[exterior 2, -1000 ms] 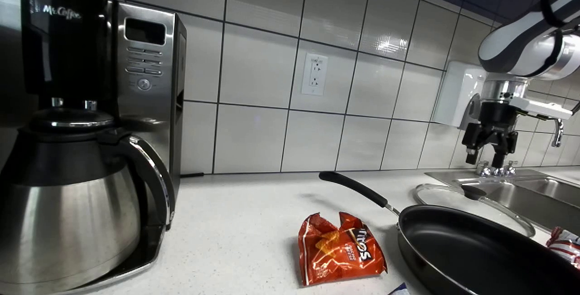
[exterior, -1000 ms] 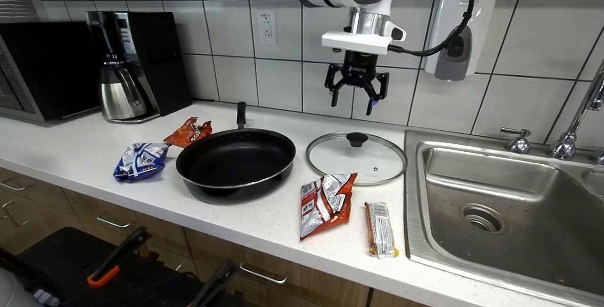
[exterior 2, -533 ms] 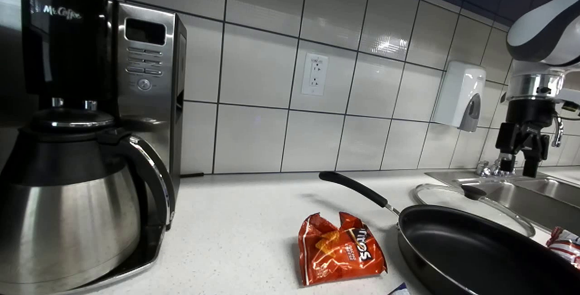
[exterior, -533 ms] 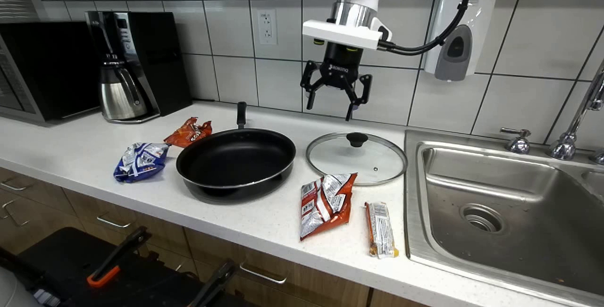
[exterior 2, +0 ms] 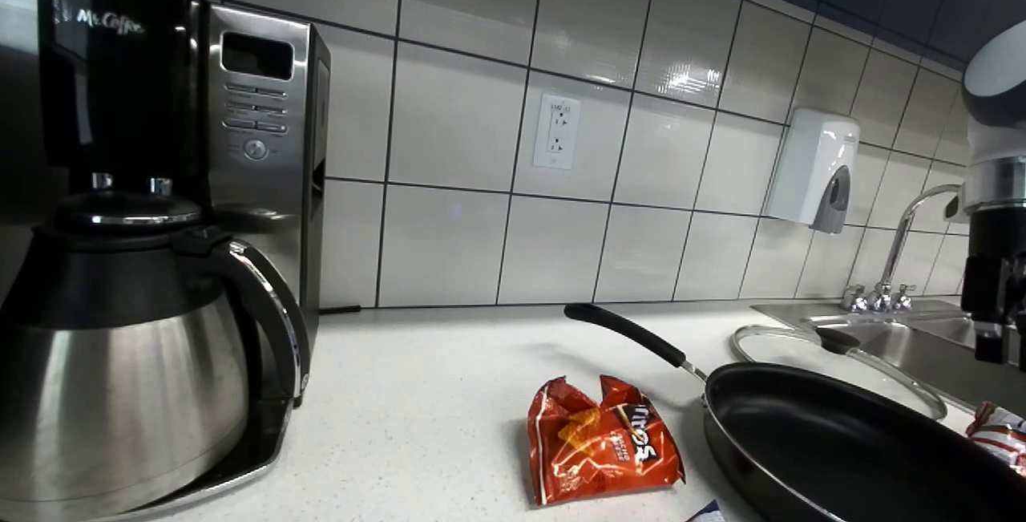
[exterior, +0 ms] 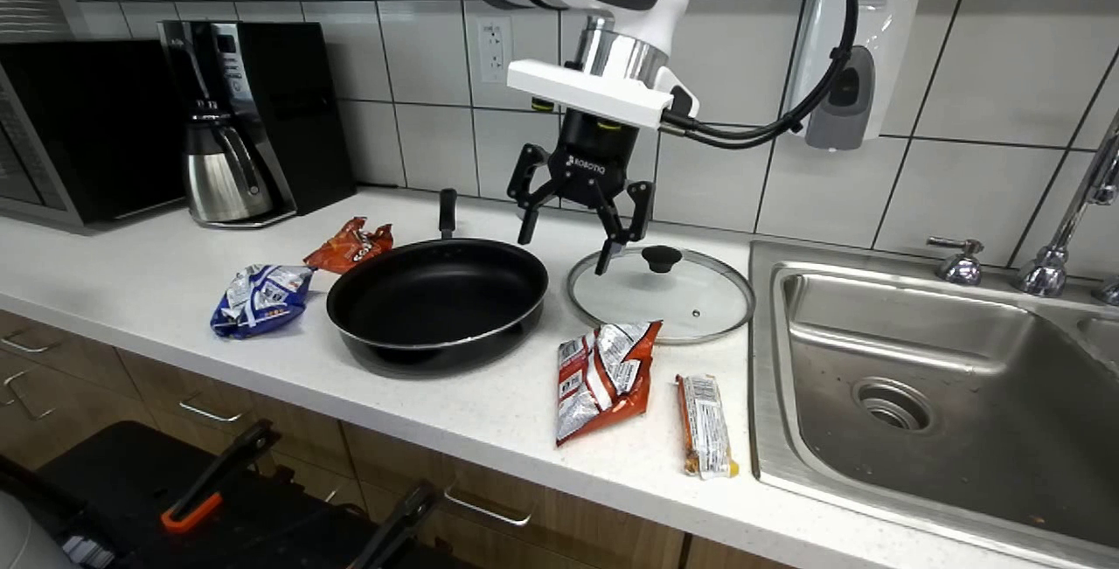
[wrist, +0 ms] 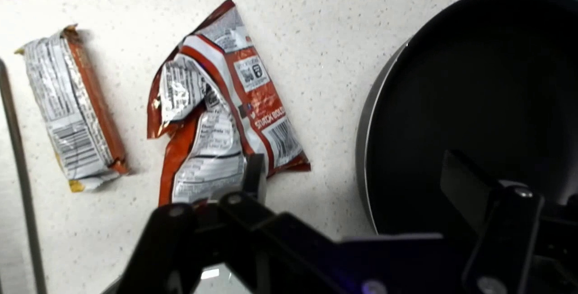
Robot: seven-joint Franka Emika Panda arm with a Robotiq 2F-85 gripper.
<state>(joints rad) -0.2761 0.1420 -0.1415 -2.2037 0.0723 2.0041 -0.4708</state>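
Note:
My gripper point(exterior: 564, 253) is open and empty, in the air above the counter between the black frying pan point(exterior: 437, 289) and the glass lid point(exterior: 691, 298). In the wrist view the fingers point(wrist: 354, 172) stand wide apart, one over the pan point(wrist: 469, 81), the other over the edge of a red and silver chip bag point(wrist: 212, 104). That bag also lies in front of the lid in an exterior view point(exterior: 608, 381). A wrapped snack bar point(exterior: 705, 425) lies beside it. An orange chip bag point(exterior 2: 601, 442) and a blue bag point(exterior: 262, 300) lie left of the pan.
A steel sink point(exterior: 774, 377) with a faucet point(exterior: 1049, 259) is at the right. A coffee maker point(exterior: 306, 132) and a black microwave point(exterior: 96, 132) stand at the left. A soap dispenser point(exterior: 865, 53) hangs on the tiled wall. The pan's handle point(exterior 2: 633, 333) points toward the wall.
My gripper has moved down, left and away from the wall in an exterior view, from near the tiles to between pan and lid. It has stayed open. The objects have not moved.

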